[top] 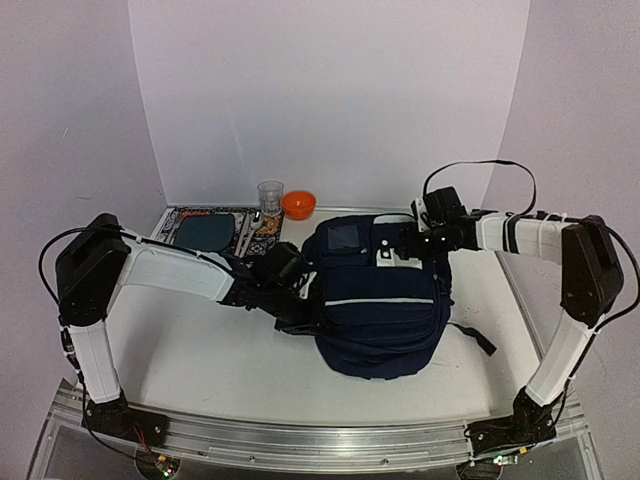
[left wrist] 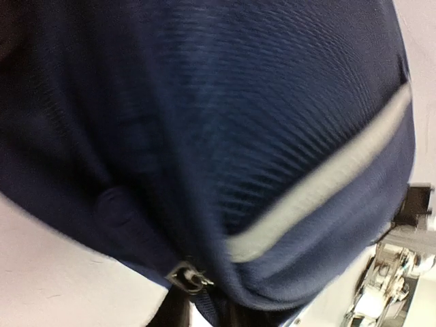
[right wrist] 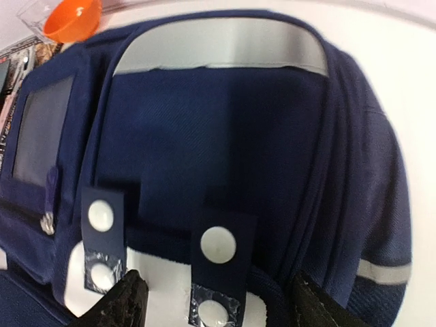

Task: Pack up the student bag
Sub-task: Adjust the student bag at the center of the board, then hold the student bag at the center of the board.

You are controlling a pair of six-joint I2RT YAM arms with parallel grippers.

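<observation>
Student bag [top: 375, 300] lies mid-surface [top: 200, 360] seen from above, with the left claw [top: 298, 312] at its left side and the right claw [top: 402, 250] at its far end. Left wrist: blurred navy fabric and a white stripe [left wrist: 320, 184]; I cannot tell how that claw stands. Right wrist: fingers [right wrist: 126, 300] spread wide over the snap tabs [right wrist: 219, 266].

An orange bowl [top: 298, 204] sits beside a clear cup [top: 270, 194].
</observation>
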